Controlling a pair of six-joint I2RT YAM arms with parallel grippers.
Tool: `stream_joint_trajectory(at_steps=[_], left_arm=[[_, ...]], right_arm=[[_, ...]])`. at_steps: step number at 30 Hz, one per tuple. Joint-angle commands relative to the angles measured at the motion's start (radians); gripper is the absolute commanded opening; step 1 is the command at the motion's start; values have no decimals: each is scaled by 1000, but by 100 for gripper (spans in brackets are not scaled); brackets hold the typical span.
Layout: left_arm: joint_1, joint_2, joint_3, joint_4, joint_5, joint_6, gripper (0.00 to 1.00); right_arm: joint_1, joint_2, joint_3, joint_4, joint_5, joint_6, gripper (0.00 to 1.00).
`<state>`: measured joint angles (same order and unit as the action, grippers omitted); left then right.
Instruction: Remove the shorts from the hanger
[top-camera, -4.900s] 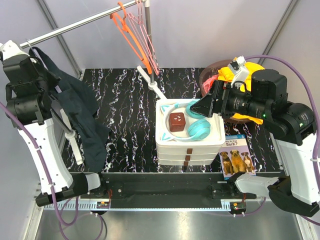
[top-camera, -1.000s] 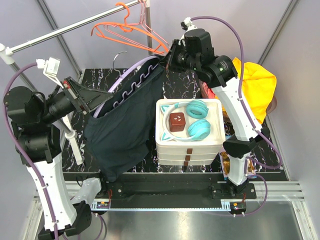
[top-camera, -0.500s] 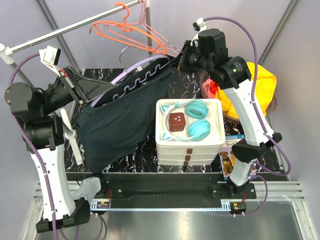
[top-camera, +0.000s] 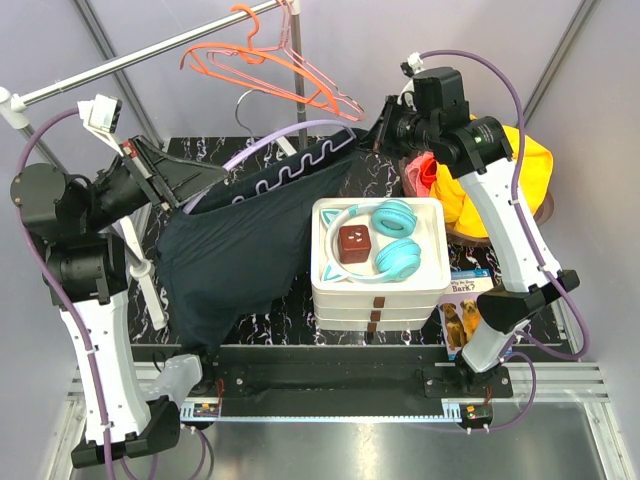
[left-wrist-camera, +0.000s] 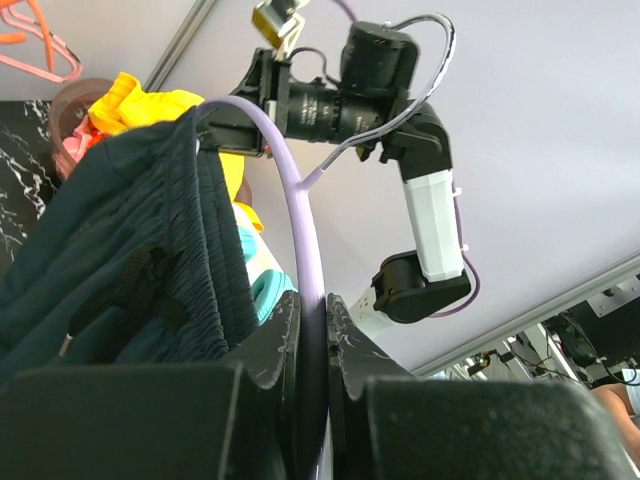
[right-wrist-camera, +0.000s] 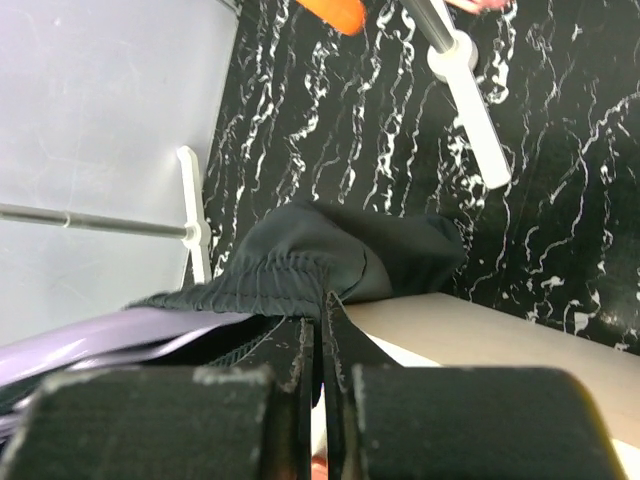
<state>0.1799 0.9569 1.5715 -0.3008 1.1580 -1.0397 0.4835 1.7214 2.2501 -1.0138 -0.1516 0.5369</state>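
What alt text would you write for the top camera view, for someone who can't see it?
Dark navy fabric shorts hang on a curved lilac plastic hanger held above a black marble table; the left gripper clamps the hanger and the right gripper pinches the shorts. A white stacked tray holds teal headphones and a brown cube.
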Motion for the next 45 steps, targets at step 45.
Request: stream_joint_trajectory(at_steps=[45], left_arm=[[-33, -50, -67, 362, -379, -111, 0]], right_arm=[[-62, 97, 351, 54, -27, 166, 0]])
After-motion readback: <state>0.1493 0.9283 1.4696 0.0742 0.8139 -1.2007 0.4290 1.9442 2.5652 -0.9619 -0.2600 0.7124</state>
